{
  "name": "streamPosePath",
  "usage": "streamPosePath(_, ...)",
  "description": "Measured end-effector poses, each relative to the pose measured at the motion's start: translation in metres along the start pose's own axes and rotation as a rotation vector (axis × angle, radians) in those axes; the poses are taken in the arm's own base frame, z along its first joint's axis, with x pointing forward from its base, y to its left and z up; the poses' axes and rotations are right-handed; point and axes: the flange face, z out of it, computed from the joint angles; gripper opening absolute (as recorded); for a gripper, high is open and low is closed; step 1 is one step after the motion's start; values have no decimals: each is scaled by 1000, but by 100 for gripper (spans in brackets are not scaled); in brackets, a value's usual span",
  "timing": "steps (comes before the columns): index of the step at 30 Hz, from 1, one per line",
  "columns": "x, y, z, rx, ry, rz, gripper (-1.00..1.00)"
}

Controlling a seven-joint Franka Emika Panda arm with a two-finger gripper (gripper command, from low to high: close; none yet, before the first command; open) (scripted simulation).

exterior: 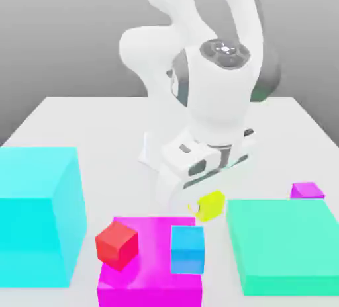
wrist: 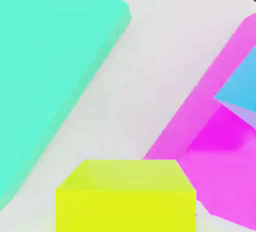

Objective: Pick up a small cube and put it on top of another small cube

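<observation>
The red cube (exterior: 117, 243) and blue cube (exterior: 187, 249) sit on the magenta block (exterior: 149, 279), just ahead of the end effector (exterior: 198, 201). The end effector appears clamped on the yellow cube (exterior: 211, 206), raised above the surface (exterior: 99, 133). To stack well, I would carry it over the blue cube, square it up, lower gently, with the green block (exterior: 285, 246) beside.

Four small cubes were out: one yellow cube (exterior: 211, 205), one red cube (exterior: 116, 245), one blue cube (exterior: 188, 249) and one purple cube (exterior: 306, 190). There were three big blocks: one cyan block (exterior: 36, 216), one magenta block (exterior: 149, 279) and one green block (exterior: 288, 243).
</observation>
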Motion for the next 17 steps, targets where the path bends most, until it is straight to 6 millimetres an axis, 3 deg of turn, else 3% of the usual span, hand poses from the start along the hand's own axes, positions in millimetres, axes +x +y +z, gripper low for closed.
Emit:
streamPosePath(2,18,17,-19,-1,-1,-9,-100)
streamPosePath(8,48,132,-60,44,101,89,-100)
streamPosePath(10,50,131,-53,61,125,97,-100)
streamPosePath(13,55,128,-14,64,133,99,-100)
streamPosePath(14,56,129,-6,63,133,101,100)
streamPosePath(17,56,129,-6,63,133,102,100)
